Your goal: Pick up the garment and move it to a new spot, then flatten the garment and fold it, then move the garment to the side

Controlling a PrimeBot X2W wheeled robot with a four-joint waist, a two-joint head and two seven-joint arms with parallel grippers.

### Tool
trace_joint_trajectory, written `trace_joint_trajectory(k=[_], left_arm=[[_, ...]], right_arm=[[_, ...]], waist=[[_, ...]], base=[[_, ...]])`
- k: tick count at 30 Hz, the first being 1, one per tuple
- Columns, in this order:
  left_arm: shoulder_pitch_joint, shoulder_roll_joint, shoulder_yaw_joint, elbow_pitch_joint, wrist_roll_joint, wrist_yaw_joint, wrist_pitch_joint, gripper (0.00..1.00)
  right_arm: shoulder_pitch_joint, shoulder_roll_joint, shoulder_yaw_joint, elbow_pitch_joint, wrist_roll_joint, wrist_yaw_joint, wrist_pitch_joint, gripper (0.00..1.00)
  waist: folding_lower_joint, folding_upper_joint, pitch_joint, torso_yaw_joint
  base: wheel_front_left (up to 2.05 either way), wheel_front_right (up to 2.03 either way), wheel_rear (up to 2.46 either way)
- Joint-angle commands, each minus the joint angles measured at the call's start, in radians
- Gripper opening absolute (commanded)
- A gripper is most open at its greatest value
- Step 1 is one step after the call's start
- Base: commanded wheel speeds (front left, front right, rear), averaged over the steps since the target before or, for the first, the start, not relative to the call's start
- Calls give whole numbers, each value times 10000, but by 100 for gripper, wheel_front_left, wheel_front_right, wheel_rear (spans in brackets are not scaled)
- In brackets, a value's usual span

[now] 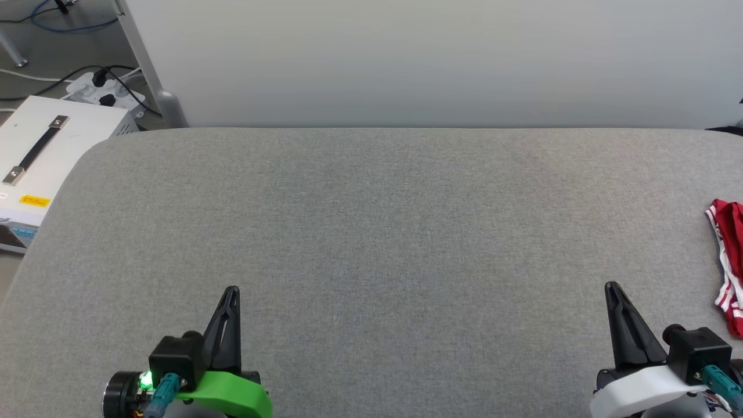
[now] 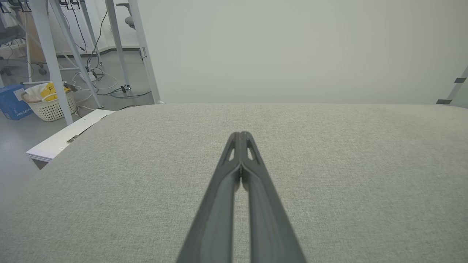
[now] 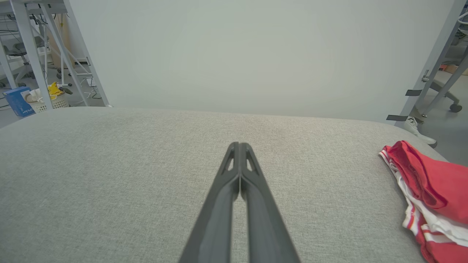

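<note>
Picture edge cuts off the bunched garment (image 1: 728,264).

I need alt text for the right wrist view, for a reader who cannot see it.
The right gripper, shut, points across a grey padded table toward a pale wall. A crumpled red garment with white striped trim lies on the table at the view's right, apart from the gripper.

Grey fabric table (image 1: 371,232); white box (image 1: 64,145) off its left edge; power strip (image 1: 104,90) on floor
</note>
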Motion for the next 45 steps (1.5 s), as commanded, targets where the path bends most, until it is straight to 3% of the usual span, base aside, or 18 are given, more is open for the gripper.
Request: trace_joint_trajectory(k=[1, 45], left_arm=[[-201, -19, 45, -76, 108, 70, 64, 0], [-484, -41, 123, -254, 448, 357, 950, 0]], right_arm=[[-213, 32, 24, -36, -85, -2, 76, 0], [-567, 103, 177, -90, -499, -5, 980, 0]], waist=[[0, 0, -2, -2], [0, 0, -52, -89]], base=[[0, 0, 0], [0, 0, 0]])
